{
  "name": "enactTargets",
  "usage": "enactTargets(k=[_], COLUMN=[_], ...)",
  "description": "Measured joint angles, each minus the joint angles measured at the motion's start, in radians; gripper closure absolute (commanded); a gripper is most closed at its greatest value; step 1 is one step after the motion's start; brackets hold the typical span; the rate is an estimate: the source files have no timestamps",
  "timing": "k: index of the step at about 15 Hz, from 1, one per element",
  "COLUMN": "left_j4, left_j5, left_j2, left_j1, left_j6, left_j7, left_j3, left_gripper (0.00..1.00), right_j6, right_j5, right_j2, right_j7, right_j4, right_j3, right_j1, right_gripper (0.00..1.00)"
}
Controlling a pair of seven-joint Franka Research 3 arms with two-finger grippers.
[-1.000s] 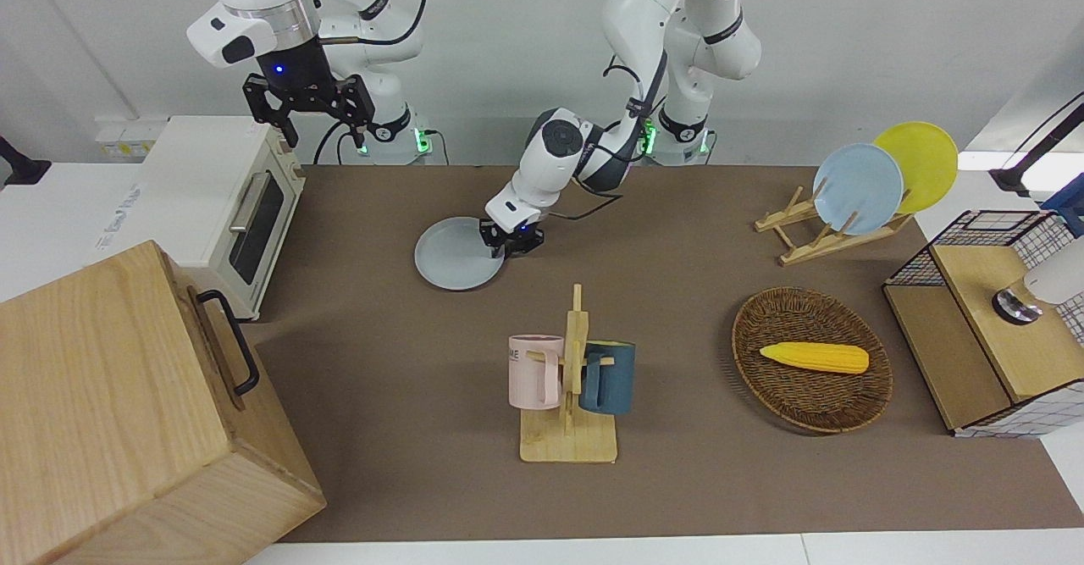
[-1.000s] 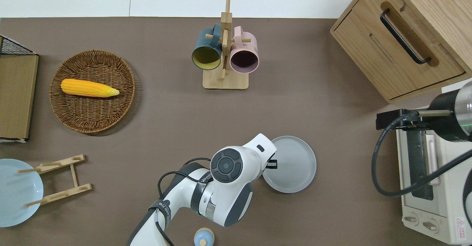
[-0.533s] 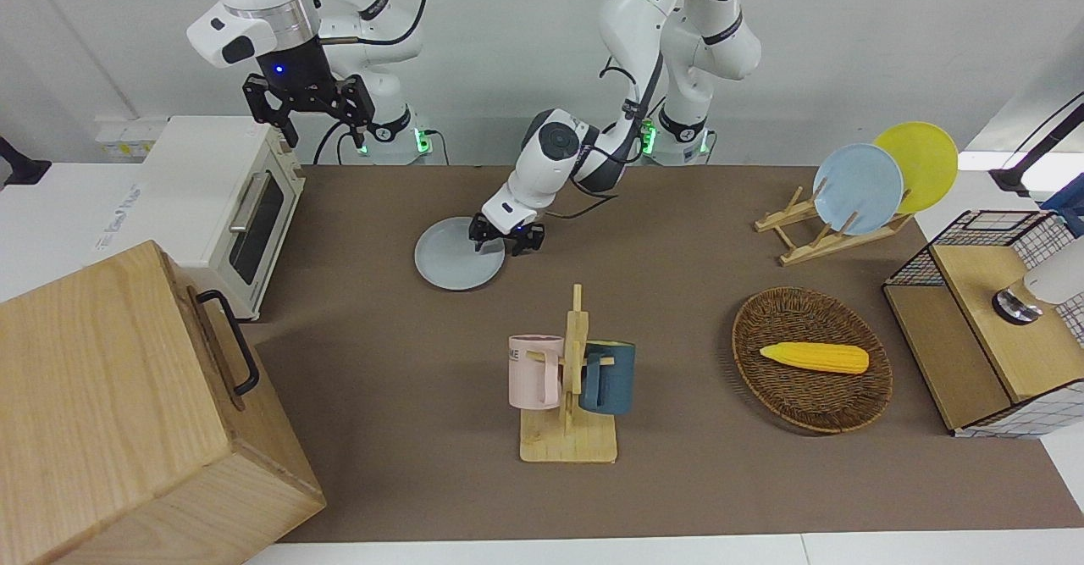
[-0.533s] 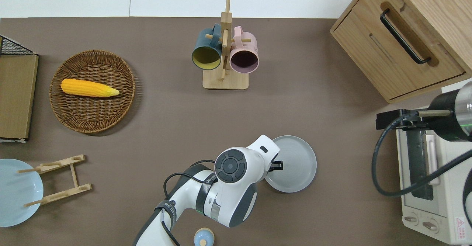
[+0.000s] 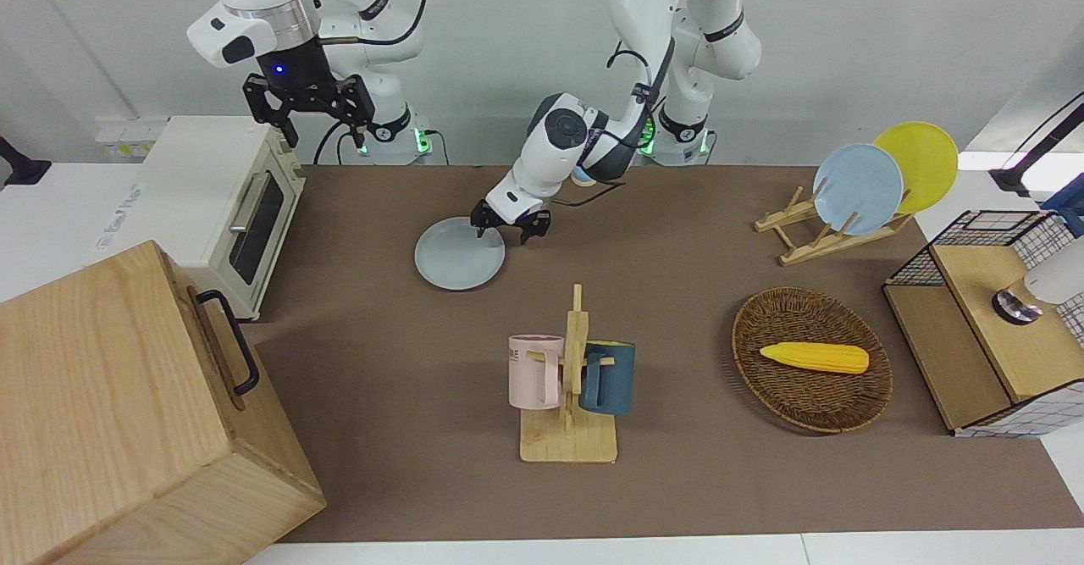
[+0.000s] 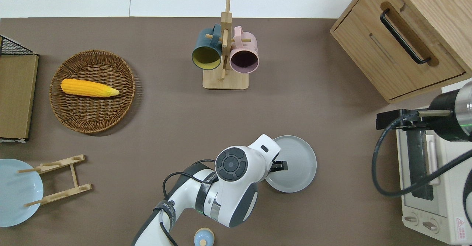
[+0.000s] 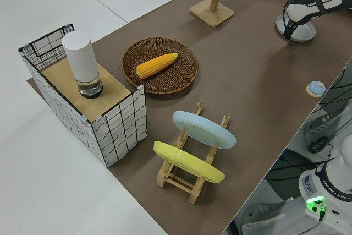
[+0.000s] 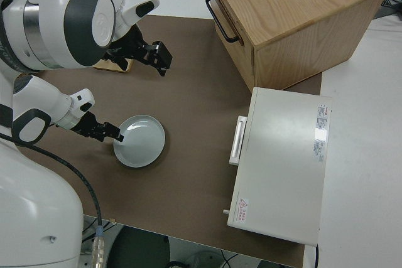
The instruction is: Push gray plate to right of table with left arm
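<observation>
The gray plate [image 5: 460, 255] [image 6: 295, 163] [image 8: 139, 140] lies flat on the brown table [image 5: 677, 480], between the middle and the right arm's end, close to the robots. My left gripper [image 5: 506, 229] [image 8: 108, 132] hangs just above the plate's rim on the side toward the left arm's end. Its fingers are spread, open, and hold nothing. The overhead view hides most of it under the white wrist [image 6: 236, 165]. My right gripper [image 5: 309, 116] is parked, open and empty.
A white toaster oven [image 5: 229, 201] and a wooden cabinet [image 5: 127, 412] stand at the right arm's end. A mug rack [image 5: 569, 379] stands farther out mid-table. A wicker basket with corn [image 5: 811, 357], a plate rack [image 5: 855, 188] and a wire crate [image 5: 991, 311] fill the left arm's end.
The left gripper opened and left the plate where it was, then rose off the table and now hangs above the plate's rim. The right arm has not moved.
</observation>
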Motion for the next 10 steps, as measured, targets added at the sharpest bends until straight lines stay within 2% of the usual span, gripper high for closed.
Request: enactTargets(k=[4, 10], left_j4=[0.0, 0.004], left_j5=[0.007, 0.142], left_j2=[-0.046, -0.172], left_j1=[0.029, 0.106], left_j6=[-0.076, -0.322], left_j7=[0.003, 0.018], left_j3=[0.019, 0.098], left_gripper=[0.01, 0.01], right_j6=[0.0, 0.0], right_j5=[0.0, 0.0], right_j2=[0.0, 0.0], right_j7=[0.0, 0.0], right_j4=[0.0, 0.0], right_j3=[0.0, 0.0], right_j1=[0.0, 0.0], right_gripper=[0.005, 0.005])
